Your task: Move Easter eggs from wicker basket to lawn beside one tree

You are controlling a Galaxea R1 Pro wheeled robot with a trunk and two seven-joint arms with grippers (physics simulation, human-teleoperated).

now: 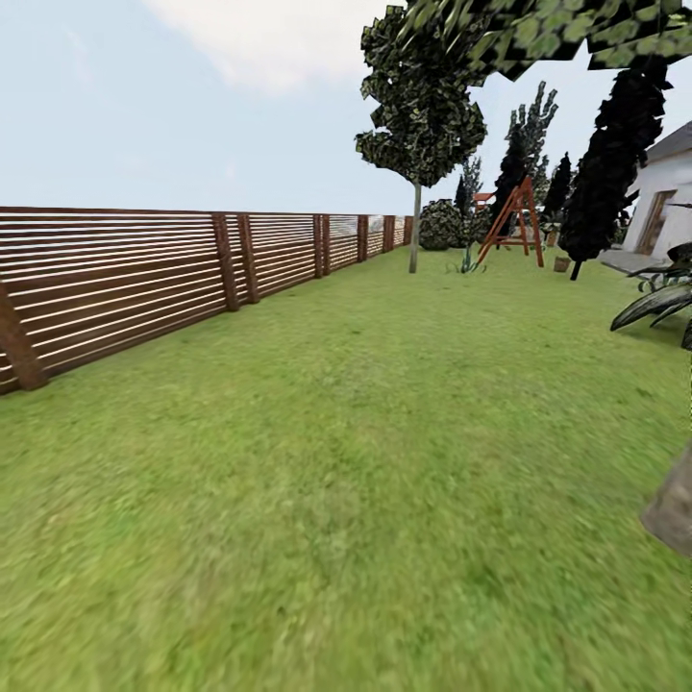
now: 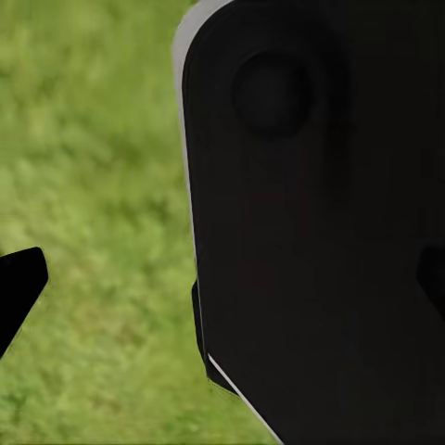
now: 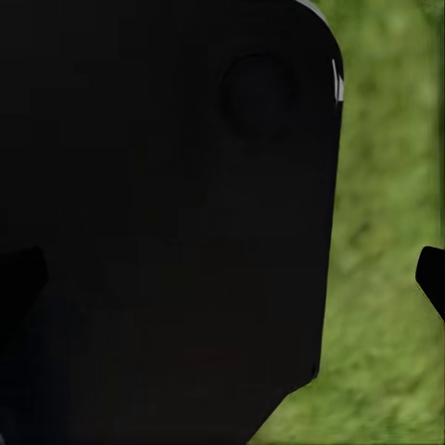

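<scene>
The Easter eggs and the wicker basket are out of view. The lawn point(image 1: 365, 461) stretches ahead as mottled green grass in the head view. At the right edge stands the base of a thick grey-brown tree point(image 1: 673, 509), with its leafy crown point(image 1: 557, 29) overhead. In the left wrist view my left gripper point(image 2: 222, 283) is open, its dark fingertips point(image 2: 19, 287) wide apart over grass with a black robot part behind. The right wrist view shows my right gripper point(image 3: 222, 278) open the same way, one fingertip point(image 3: 432, 278) against the grass.
A brown slatted fence point(image 1: 144, 279) bounds the garden on the left. Far ahead stand a thin-trunked tree point(image 1: 415, 231), an orange swing frame point(image 1: 514, 221), a black cypress-like tree point(image 1: 605, 173) and a white house point(image 1: 663, 187). Dark plant leaves point(image 1: 658, 303) reach in at right.
</scene>
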